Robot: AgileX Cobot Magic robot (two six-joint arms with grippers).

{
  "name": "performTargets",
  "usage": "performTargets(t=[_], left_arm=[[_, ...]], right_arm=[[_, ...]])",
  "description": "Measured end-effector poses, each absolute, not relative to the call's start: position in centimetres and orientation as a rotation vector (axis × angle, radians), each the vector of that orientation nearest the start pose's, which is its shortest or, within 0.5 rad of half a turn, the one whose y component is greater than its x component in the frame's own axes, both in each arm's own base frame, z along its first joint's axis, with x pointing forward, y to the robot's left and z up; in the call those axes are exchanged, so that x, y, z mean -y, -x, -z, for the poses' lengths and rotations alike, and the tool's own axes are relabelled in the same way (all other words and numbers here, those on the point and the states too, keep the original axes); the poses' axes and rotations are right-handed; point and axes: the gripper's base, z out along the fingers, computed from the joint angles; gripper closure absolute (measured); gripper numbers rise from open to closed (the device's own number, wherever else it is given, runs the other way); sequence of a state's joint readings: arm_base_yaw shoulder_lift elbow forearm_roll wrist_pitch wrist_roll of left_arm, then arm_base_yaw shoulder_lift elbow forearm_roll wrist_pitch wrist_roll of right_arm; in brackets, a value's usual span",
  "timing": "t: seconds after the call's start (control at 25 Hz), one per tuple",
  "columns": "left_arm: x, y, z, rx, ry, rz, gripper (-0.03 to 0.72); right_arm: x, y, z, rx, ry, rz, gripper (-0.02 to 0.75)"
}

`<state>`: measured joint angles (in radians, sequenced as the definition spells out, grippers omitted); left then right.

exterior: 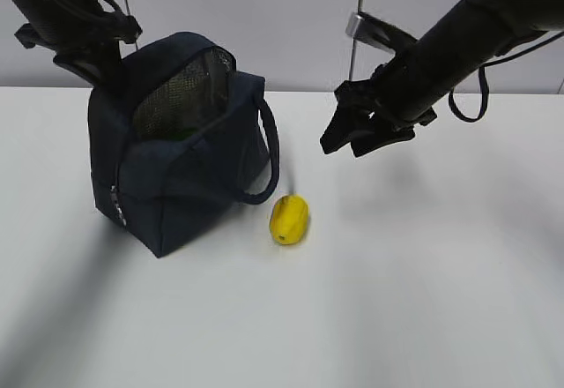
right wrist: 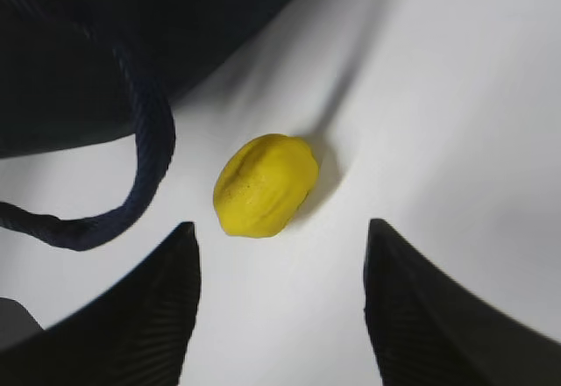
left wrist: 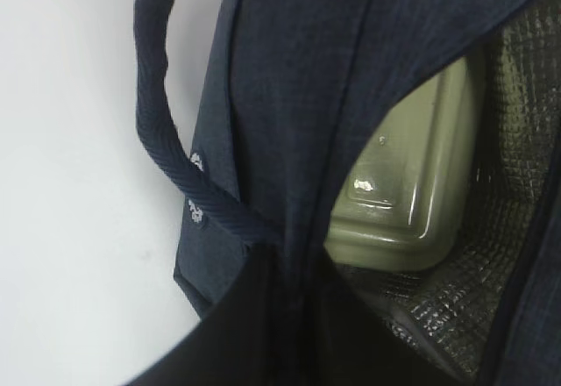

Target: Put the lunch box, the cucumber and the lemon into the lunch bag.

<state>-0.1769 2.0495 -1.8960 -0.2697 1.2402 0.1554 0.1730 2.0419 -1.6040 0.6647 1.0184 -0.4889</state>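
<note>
The boxy dark navy fabric lunch bag [exterior: 181, 154] stands on the white table [exterior: 423, 300], left of the middle, its top flap raised and its silvery quilted lining [exterior: 181, 97] showing through the mouth; one loop handle [exterior: 269, 154] hangs down the side that faces the small bright yellow lemon [exterior: 289, 219]. The lemon lies on the table just beside the bag's lower right corner, apart from the fabric, close to the drooping handle but not touching it. In the left wrist view the rectangular lunch box with the pale sage-green lid [left wrist: 412, 184] sits inside the bag, against the lining, partly hidden by the navy flap; a small patch of green shows low in the bag's mouth in the exterior view, too little to name as the cucumber.

The left gripper [exterior: 92, 69] is at the bag's upper back left edge; its jaws stand together, and whether they pinch the fabric cannot be told, since the tips are hidden. The right gripper [exterior: 357, 137] hangs in the air, to the right of and above the lemon, jaws apart and empty; in the right wrist view its two dark ribbed fingers [right wrist: 140, 316] frame the lemon from below, well clear of it.
</note>
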Motion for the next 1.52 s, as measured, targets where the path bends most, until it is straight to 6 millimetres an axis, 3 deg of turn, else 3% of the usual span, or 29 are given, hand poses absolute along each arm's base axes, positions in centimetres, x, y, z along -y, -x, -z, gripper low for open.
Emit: performTargets(t=[0.36,0.52,0.72,1.24,1.52], left_arm=[[10.0,-43.0,-27.4,-2.832,-0.396,0.387,0.668],[10.0,-43.0,-27.4,-2.832,-0.396,0.387,0.668],[10.0,-43.0,-27.4,-2.832,-0.396,0.387,0.668],[10.0,-43.0,-27.4,-2.832,-0.396,0.387,0.668],[10.0,-43.0,-27.4,-2.832,-0.398,0.387,0.668]], right_arm=[[-13.8,-40.1,-19.2,-2.808,0.469,-0.76,0.295],[-15.2,-39.9,-17.4,-2.843,0.468,-0.784,0.295],[-17.0,-40.0,-16.6,-2.826,0.405,-0.813,0.295],[-17.5,-40.3,-15.0,-2.86,0.267,-0.813,0.295],[-17.8,-40.5,-13.3,-2.886,0.187,-0.856,0.296]])
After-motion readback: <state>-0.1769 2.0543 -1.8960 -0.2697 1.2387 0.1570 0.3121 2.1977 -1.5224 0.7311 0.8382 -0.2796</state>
